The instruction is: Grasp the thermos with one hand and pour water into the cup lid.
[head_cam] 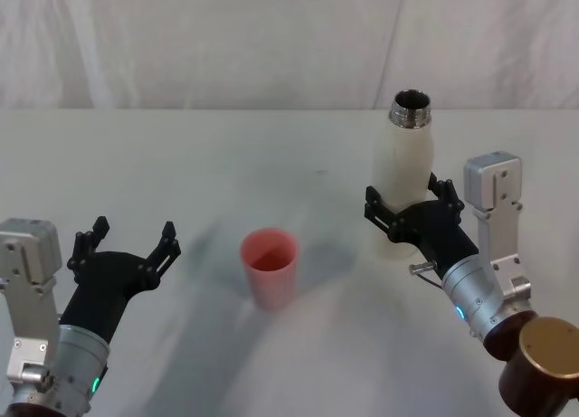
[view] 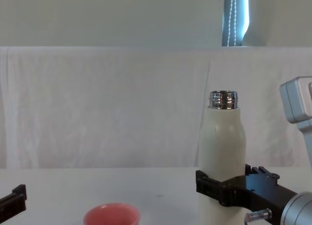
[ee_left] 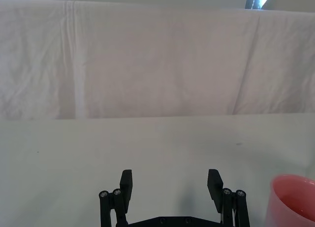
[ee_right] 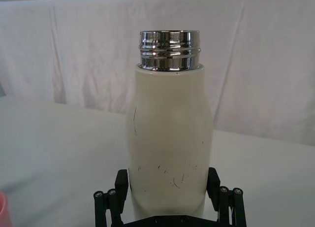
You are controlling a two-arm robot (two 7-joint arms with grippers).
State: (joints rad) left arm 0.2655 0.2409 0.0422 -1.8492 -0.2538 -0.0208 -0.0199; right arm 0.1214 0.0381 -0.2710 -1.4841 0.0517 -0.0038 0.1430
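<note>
Thermos: the cream-white thermos point(head_cam: 404, 177) is upright at the right side of the desk point(head_cam: 181, 164), its silver threaded neck uncapped and open at the top.
Right pincer: the right pincer point(head_cam: 408, 207) has one black finger on each side of the thermos's lower body; the pincer is fully open, so it does not have hold of the bottle.
Thermos base: the bottom edge shows below the fingers in the head view, at desk level; whether it rests on the surface or sits just above it cannot be told.
Cup lid: the pink cup lid point(head_cam: 270, 266) stands upright near the middle of the desk, to the left of the thermos and well apart from it, mouth upward.
Left pincer: the left pincer point(head_cam: 127, 240) hangs low over the left part of the desk, its fingers spread wide with nothing between them; the cup lid lies off to its right, apart from it.
Backdrop: a white cloth point(view: 107, 108) hangs behind the desk.
</note>
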